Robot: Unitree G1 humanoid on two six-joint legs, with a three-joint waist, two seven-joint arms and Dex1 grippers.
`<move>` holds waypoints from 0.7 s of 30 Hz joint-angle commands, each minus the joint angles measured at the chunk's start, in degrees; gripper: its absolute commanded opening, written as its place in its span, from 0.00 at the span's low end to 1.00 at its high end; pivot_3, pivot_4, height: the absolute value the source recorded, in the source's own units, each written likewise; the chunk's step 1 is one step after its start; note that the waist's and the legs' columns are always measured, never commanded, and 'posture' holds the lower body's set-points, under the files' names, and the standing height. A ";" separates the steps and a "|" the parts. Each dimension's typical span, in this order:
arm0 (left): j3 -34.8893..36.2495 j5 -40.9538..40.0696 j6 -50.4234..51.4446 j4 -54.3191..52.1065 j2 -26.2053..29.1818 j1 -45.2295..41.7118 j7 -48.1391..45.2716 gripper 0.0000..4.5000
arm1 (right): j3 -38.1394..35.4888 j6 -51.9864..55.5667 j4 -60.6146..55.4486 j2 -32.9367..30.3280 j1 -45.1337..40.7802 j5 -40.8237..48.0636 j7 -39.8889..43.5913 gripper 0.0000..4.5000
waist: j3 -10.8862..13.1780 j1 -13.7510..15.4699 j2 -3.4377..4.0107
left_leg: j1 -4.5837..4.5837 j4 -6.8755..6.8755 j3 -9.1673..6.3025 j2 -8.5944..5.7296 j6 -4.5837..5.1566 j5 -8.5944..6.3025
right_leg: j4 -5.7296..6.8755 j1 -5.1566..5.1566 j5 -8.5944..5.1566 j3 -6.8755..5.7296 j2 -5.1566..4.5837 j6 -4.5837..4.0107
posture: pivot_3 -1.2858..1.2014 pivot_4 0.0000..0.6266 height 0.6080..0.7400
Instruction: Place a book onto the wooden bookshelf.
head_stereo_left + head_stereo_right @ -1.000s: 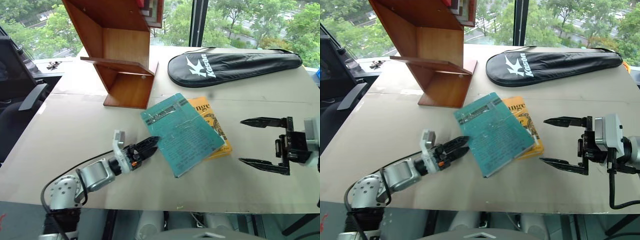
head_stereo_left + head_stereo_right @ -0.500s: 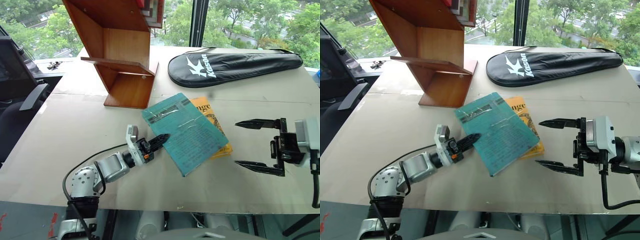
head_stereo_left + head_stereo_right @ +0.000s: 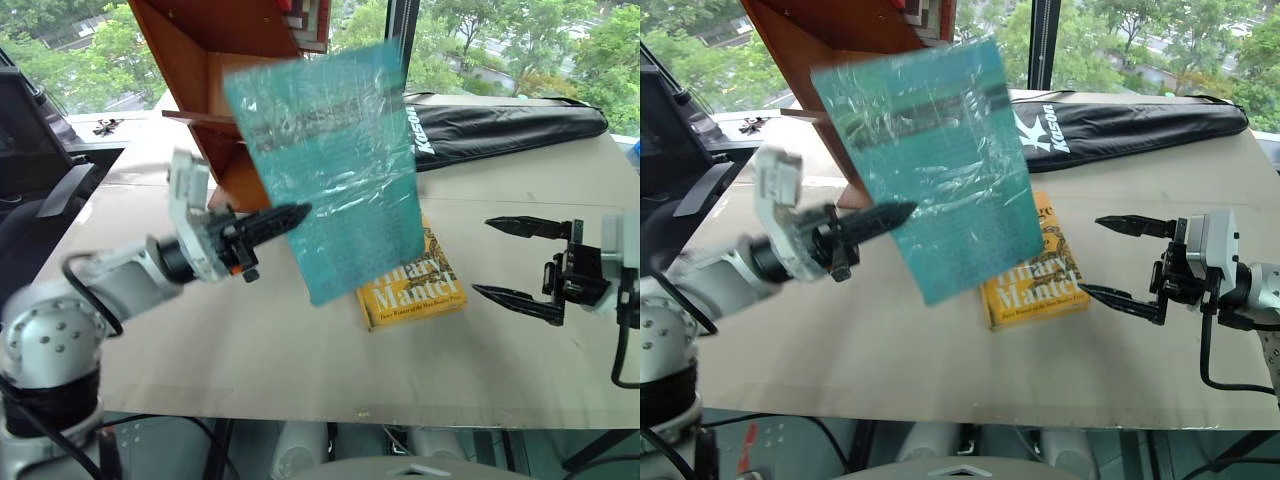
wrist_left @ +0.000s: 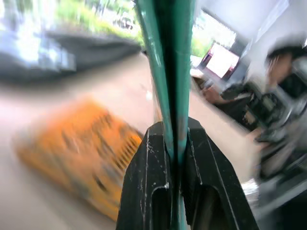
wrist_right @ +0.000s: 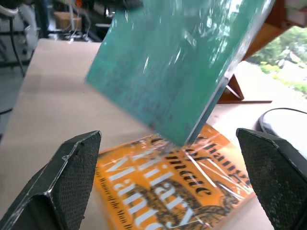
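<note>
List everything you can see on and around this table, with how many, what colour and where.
book: one, teal-green in clear plastic, lifted off the table, upright, clamped at its edge.
yellow book: one, yellow-orange, flat on the table under the lifted book.
wooden bookshelf: one, reddish-brown, at the table's far left.
racket bag: one, black with white lettering, far right of the table.
table: one, pale beige.
office chair: one, black, left of the table.
left gripper: one, black, jaws shut on the book.
right gripper: one, black, jaws open and empty, right of the yellow book.
</note>
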 commanded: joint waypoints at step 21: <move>-36.55 82.95 -28.62 32.50 19.43 -41.22 -34.52 0.01 | 0.27 -9.25 12.84 5.30 -17.32 -0.86 -0.68 1.00 | 0.23 -0.13 0.15 | -0.93 0.04 0.40 0.16 -0.01 0.01 | 0.17 -1.21 -0.05 0.68 0.40 0.41 | 0.52 0.24 1.00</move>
